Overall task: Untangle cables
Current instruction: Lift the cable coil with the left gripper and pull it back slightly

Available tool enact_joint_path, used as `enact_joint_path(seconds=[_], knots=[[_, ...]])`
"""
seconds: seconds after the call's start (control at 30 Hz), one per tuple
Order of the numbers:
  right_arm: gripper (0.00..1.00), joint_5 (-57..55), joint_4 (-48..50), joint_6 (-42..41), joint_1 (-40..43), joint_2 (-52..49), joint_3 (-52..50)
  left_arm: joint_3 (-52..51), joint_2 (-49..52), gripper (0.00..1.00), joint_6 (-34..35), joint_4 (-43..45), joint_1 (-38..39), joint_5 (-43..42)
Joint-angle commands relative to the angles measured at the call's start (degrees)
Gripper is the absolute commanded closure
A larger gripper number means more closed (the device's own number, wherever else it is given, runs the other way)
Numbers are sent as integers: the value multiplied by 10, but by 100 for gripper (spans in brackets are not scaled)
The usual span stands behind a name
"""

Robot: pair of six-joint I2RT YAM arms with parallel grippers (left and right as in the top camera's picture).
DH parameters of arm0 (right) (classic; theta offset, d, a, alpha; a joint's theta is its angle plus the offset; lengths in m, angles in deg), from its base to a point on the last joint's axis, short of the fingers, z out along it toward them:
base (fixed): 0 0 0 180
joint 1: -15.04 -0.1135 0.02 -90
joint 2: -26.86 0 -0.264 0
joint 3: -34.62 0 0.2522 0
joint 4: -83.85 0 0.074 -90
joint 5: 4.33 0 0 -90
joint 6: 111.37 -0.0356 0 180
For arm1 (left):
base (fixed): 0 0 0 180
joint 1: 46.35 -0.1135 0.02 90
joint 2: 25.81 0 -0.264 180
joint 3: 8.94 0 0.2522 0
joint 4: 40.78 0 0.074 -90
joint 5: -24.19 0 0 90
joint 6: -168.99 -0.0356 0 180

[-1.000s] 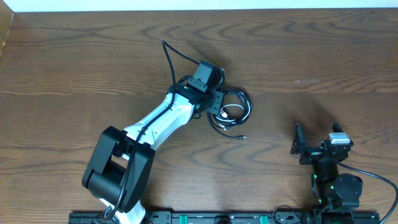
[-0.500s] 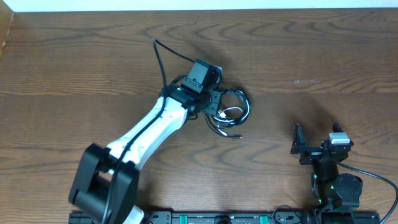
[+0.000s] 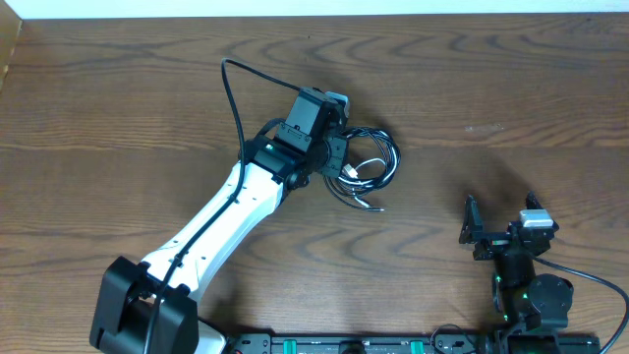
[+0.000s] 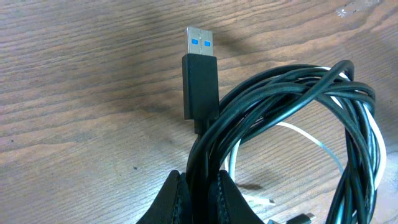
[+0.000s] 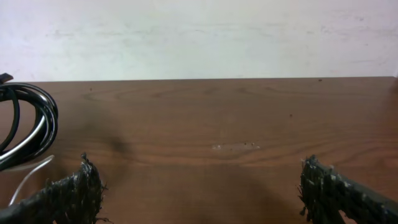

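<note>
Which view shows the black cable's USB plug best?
Left wrist: the USB plug stands close up, metal tip showing. Overhead, I cannot pick it out; right wrist catches only cable loops.

overhead: top-down, far | left wrist: close | all share: cables (image 4: 292, 84)

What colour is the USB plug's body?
Black USB plug, silver tip; best in left wrist view.

The table (image 3: 118, 118) is showing matt wood grain. The cables (image 4: 298, 93) are gleaming, smooth glossy plastic. The plug (image 4: 200, 81) is pairing shiny metal with matt black plastic. Pads (image 5: 68, 193) of the right gripper (image 5: 198, 183) are looking rough.
</note>
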Motion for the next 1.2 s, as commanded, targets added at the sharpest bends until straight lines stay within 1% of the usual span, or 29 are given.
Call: enact_joint_path(seconds=[0.0,0.8,1.0,1.07,1.13,1.17], knots=[[1,-2,-2,-8,-3,2,-1,3,-9,92,27,4,-1,11],[1,-2,-2,-8,-3,2,-1,3,-9,92,27,2,-2,11],[1,-2,-2,-8,-3,2,-1,25,-12,92,27,-38,-7,11],[1,-2,-2,-8,-3,2,-1,30,-20,92,53,-45,-15,11],[1,-2,-2,-8,-3,2,-1,30,-31,92,109,-45,-28,11],[1,-2,-2,-8,-3,2,-1,30,-37,92,148,-45,-37,11]])
